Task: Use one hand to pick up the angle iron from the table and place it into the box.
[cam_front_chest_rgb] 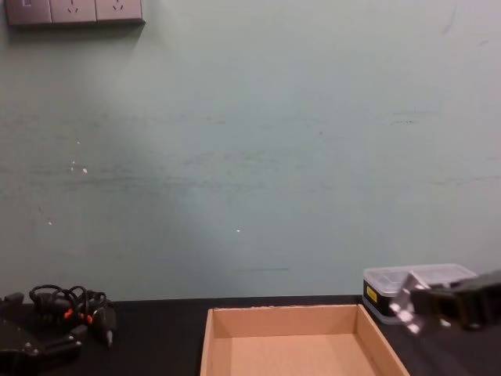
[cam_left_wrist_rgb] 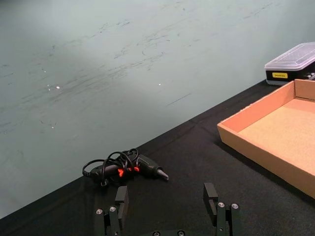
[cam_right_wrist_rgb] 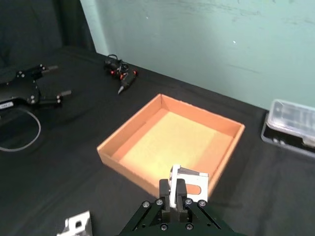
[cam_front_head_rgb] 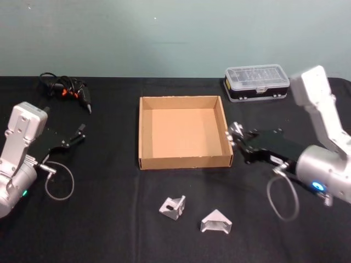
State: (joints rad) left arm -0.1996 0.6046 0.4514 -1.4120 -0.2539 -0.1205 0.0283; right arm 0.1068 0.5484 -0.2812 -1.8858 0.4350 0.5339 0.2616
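Shiny metal angle iron [cam_right_wrist_rgb: 193, 176] in right gripper [cam_front_head_rgb: 238, 137], beside shallow cardboard box [cam_front_head_rgb: 143, 131]

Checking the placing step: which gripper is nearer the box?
Right. The right gripper, holding an angle iron, is at the right wall of the box; the left gripper sits well off to its left.

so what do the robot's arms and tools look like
Both arms are silver-grey boxy metal; the right arm has a white upper link. Each ends in a black two-fingered tool: left tool, right tool. A thin grey cable loops at each wrist. The left arm carries a green light, the right a blue light.
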